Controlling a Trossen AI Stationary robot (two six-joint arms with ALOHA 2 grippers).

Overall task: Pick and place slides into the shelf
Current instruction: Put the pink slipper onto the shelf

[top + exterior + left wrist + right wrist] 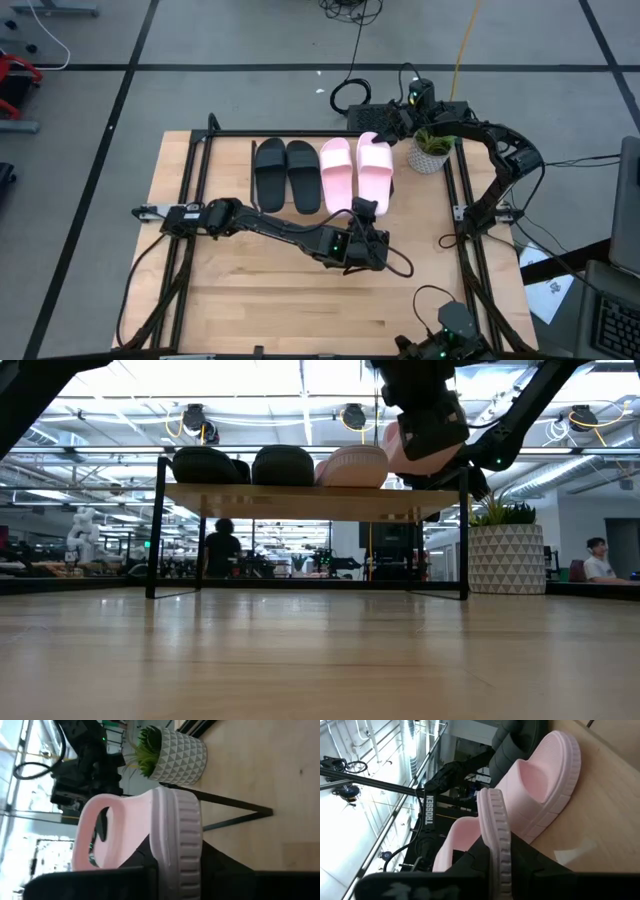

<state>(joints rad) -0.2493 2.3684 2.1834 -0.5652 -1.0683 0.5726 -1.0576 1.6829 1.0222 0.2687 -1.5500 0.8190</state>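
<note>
The shelf point(300, 500) carries two black slides point(286, 172) and one pink slide point(338, 175), all resting on their soles on its plank. The second pink slide point(376, 165) hangs over the plank's right end, between both grippers. My left gripper point(365, 210) is shut on its near, heel end. My right gripper point(378, 126) reaches round from the far side and is shut on its toe end. In the low view this slide point(432, 460) shows tilted behind the left gripper point(430, 420). My left gripper pinches the pink slide's heel end point(175, 865) between its two fingers, across the thick ridged sole. It comes level from the table's near side, along the slide. That end is raised above the plank. My right gripper pinches the same slide's toe end point(497, 855) between its two fingers, across the ridged sole edge. It comes from the table's far side, along the slide. Whether this end touches the plank is hidden.
A potted plant point(432, 152) in a white patterned pot stands just right of the shelf, close to the right arm. Black frame rails run along the table's left and right sides. Bare wood lies on the near half of the table point(260, 290).
</note>
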